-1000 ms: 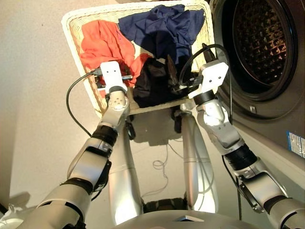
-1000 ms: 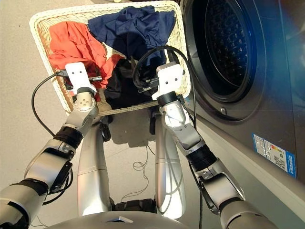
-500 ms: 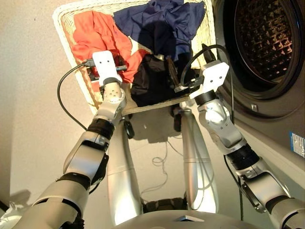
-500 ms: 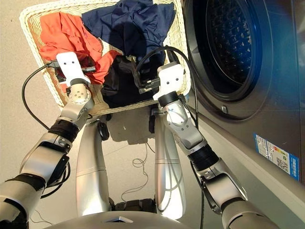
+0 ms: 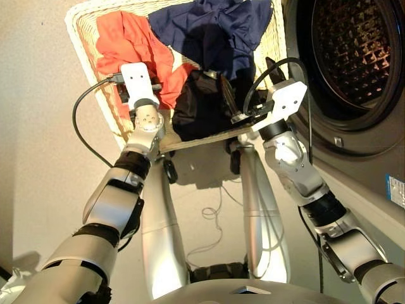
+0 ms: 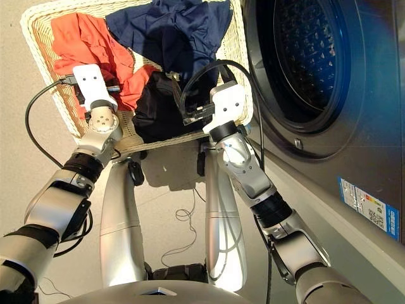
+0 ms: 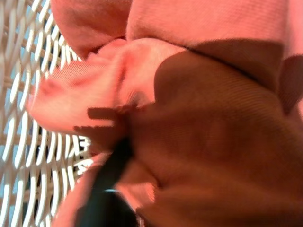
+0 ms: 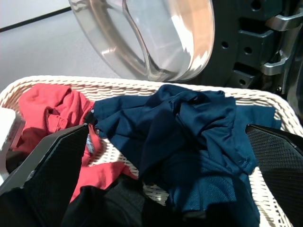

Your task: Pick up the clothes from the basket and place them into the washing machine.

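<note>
The cream wicker basket [image 5: 79,38] lies on the floor left of the washing machine [image 5: 354,126], whose drum hole [image 5: 345,57] is open. In the basket lie the clothes: a coral-red garment [image 5: 126,44] at the left, a navy one [image 5: 215,28] at the far right and a black one [image 5: 199,107] at the near edge. My left gripper [image 5: 136,95] is down on the coral-red garment [image 7: 213,142], which fills the left wrist view. Above the black garment my right gripper [image 5: 231,104] hovers open, facing the navy garment [image 8: 189,123], with nothing between its fingers [image 8: 52,170].
The round glass door [image 8: 156,33] stands swung open beyond the basket's far rim. A thin cable [image 5: 215,215] lies on the pale floor between basket and robot. The washer's dark front [image 6: 354,158] runs close along the right arm.
My left gripper has reached forward and left, onto the coral-red garment. The right gripper has stayed over the black garment. The view has shifted slightly.
</note>
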Robot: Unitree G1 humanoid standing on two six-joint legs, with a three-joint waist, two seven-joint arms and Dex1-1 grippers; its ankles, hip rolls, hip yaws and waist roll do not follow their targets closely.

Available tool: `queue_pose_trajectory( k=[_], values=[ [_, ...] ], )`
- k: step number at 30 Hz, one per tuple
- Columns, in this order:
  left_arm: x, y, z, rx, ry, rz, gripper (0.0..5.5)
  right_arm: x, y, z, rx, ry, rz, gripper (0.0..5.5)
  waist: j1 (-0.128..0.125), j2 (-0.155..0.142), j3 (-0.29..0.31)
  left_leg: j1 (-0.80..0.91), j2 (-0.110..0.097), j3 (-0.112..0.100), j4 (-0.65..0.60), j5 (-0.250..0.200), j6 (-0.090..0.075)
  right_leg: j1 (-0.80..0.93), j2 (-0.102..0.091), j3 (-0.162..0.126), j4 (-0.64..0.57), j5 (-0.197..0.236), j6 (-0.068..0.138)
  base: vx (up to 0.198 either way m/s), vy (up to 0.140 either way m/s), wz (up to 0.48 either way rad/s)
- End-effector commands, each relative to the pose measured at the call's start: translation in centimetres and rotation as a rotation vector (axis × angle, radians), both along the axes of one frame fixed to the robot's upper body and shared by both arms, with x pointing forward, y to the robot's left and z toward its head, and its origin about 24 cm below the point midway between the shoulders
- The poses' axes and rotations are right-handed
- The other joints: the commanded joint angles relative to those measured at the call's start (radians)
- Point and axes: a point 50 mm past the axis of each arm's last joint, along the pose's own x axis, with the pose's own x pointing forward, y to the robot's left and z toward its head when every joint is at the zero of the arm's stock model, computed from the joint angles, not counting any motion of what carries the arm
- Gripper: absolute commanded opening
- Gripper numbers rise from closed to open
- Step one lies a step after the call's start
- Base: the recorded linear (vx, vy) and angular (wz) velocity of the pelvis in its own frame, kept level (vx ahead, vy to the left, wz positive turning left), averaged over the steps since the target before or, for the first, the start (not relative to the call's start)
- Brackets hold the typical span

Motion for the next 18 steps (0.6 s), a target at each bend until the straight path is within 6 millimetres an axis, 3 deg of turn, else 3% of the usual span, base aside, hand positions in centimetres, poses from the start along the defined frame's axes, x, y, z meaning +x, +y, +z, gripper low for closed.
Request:
queue_pose_trajectory(
  k=[1,5,10,13,14,18],
  values=[
    [0.3,0.2,1.8,0.005,-0.067,-0.006,0.0,-2.8,0.5,2.3,0.088,-0.159,0.11,5.5,-0.013,-0.007,-0.012,-0.011,-0.016,-0.033,0.116,-0.129,0.003,-0.003,-0.015,0.025,-0.076,0.052,0.072,0.0,0.0,0.0],
    [-1.0,-1.0,1.9,-0.036,-0.158,-0.061,0.0,-2.1,-0.4,1.8,0.097,-0.129,0.042,5.5,-0.003,0.0,-0.012,-0.007,-0.018,-0.032,0.106,-0.125,0.002,-0.002,-0.013,0.024,-0.082,0.055,0.071,0.0,0.0,0.0],
    [-4.2,-1.8,2.1,0.028,-0.307,-0.151,0.0,0.2,-3.8,0.6,-0.001,-0.085,-0.254,5.5,0.013,0.006,-0.012,0.034,-0.015,-0.024,0.067,-0.119,-0.007,0.034,-0.019,0.015,-0.115,0.062,0.073,0.0,0.0,0.0],
    [-6.0,-2.2,2.3,0.037,-0.376,-0.202,0.0,0.8,-5.5,1.0,0.034,-0.078,-0.341,5.5,0.027,0.01,-0.015,0.074,-0.012,-0.016,0.027,-0.111,-0.013,0.068,-0.021,0.008,-0.147,0.069,0.077,-0.025,-0.005,0.0],
    [-6.4,-2.3,2.3,0.027,-0.39,-0.218,0.0,1.0,-5.8,1.3,0.035,-0.081,-0.357,5.5,0.03,0.009,-0.012,0.079,-0.015,-0.013,0.001,-0.071,-0.009,0.074,-0.022,0.009,-0.176,0.107,0.074,-0.083,-0.011,-0.006],
    [-8.4,-2.9,3.1,0.055,-0.46,-0.36,0.0,1.7,-6.4,2.2,-0.134,-0.125,-0.404,5.5,0.044,0.016,-0.012,0.161,-0.019,-0.004,-0.083,-0.048,-0.014,0.15,-0.027,0.008,-0.243,0.122,0.077,-0.021,-0.003,-0.007]
  ],
)
